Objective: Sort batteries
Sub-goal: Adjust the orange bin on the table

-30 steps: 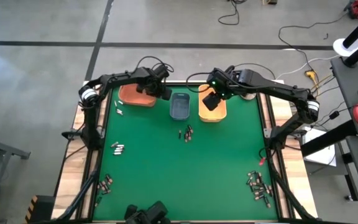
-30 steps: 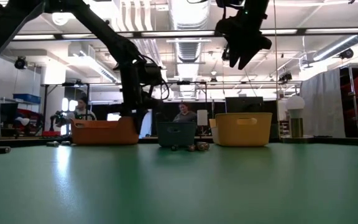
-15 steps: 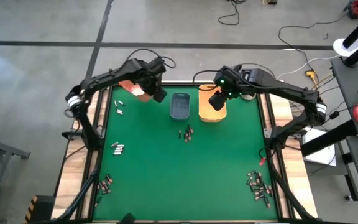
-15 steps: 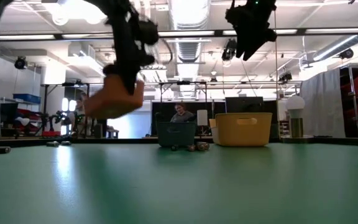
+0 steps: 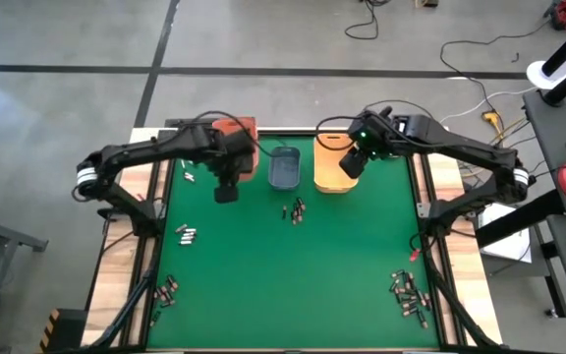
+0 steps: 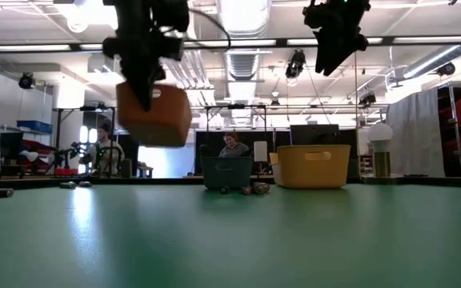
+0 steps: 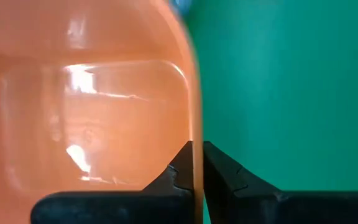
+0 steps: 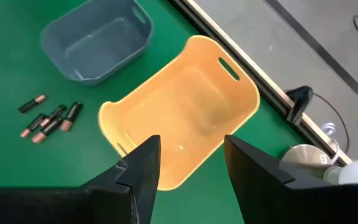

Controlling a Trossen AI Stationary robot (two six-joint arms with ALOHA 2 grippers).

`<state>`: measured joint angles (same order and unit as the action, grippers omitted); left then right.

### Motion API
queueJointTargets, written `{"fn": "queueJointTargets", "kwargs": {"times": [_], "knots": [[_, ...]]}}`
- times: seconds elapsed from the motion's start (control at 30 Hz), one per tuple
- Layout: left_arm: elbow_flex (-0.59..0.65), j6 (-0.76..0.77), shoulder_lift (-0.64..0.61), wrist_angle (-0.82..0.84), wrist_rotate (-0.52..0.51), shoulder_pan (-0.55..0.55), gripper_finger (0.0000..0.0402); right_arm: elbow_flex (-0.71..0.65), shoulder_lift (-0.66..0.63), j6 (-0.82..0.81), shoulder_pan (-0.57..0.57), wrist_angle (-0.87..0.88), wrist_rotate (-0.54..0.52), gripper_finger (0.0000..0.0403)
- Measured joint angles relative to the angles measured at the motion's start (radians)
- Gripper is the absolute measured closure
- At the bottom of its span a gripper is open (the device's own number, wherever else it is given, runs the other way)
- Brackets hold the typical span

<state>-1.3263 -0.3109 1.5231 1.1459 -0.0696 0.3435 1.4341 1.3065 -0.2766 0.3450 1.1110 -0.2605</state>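
Observation:
My left gripper (image 7: 196,163) is shut on the orange bin (image 5: 234,131), which hangs in the air over the table's far left part (image 6: 154,116). My right gripper (image 8: 188,167) hovers open, high above the yellow-orange bin (image 8: 179,124) at the far edge, touching nothing. Between the two bins' places, the blue-grey bin (image 5: 284,167) stands on its base. Batteries lie in a small clump (image 5: 295,209) just near of the blue-grey bin, and in further groups at the left (image 5: 187,233), near left (image 5: 168,288) and near right (image 5: 411,295). My left gripper pinches the orange bin's thin side wall at its rim (image 7: 194,134), with one finger inside the bin and one outside. The fingers come from above, as the low view shows. The bin hangs below them, tipped and lifted clear of the table.
A few more batteries (image 5: 190,169) lie by the far left edge. The green mat's middle (image 5: 293,265) is bare. Wooden rails and arm mounts border the table on both sides. A person sits beyond the far edge (image 6: 232,146).
My left gripper has lifted the orange bin off the table at the far left, raising it high and carrying it slightly to the right. The bin has tipped from standing level to hanging below the fingers. My right gripper has drifted slightly right above the yellow-orange bin.

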Motion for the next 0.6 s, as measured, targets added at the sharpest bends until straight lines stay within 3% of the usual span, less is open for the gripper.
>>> {"fn": "queueJointTargets", "kwargs": {"times": [0.27,0.6], "knots": [[0.179,-0.116,0.024,-0.21,0.001,0.01,0.0402,-0.021,0.004,0.013,-0.122,-0.002,0.042,0.0255],[0.316,-0.119,0.063,-0.418,0.001,0.048,0.0401,-0.058,0.057,-0.091,-0.261,-0.002,0.051,0.0261]]}}
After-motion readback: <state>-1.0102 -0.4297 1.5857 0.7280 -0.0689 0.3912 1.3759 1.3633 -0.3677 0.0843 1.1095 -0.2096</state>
